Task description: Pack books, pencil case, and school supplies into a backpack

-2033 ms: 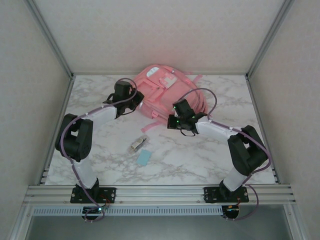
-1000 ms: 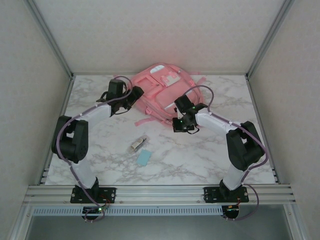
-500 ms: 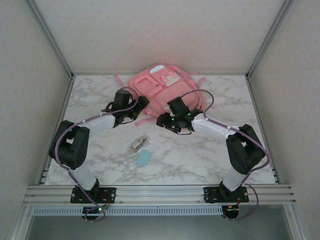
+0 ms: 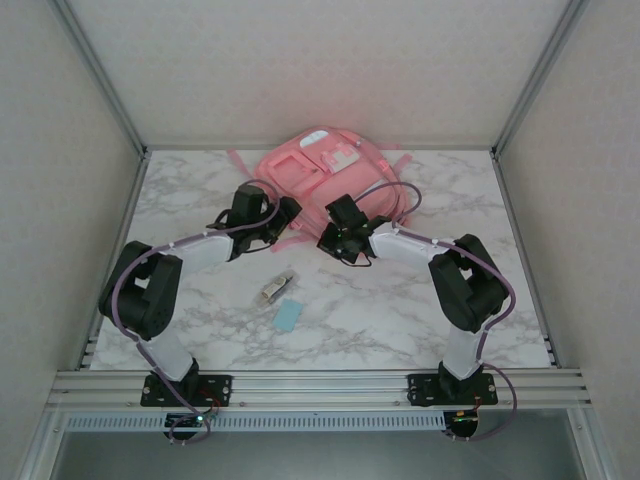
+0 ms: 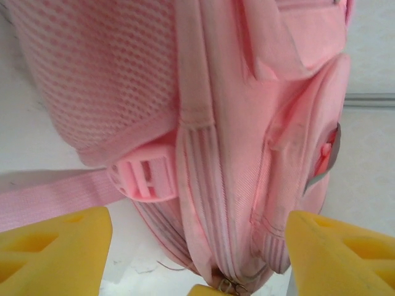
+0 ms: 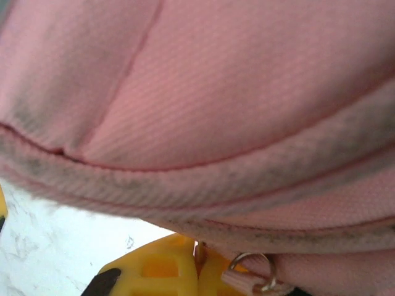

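- Near edge of the backpack point(image 4: 325, 165) is hidden behind both wrists, seen from above.
- The left gripper point(image 5: 197, 253) has its fingers point(image 5: 55, 246) cut off by the bottom edge.
- The silvery item point(image 4: 274, 291) is too small to identify.

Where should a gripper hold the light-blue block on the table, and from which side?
I would come from straight above and pinch the light-blue block across its two long edges. It lies flat on the table, and the silvery item sits close beyond its far end, leaving the long edges free.
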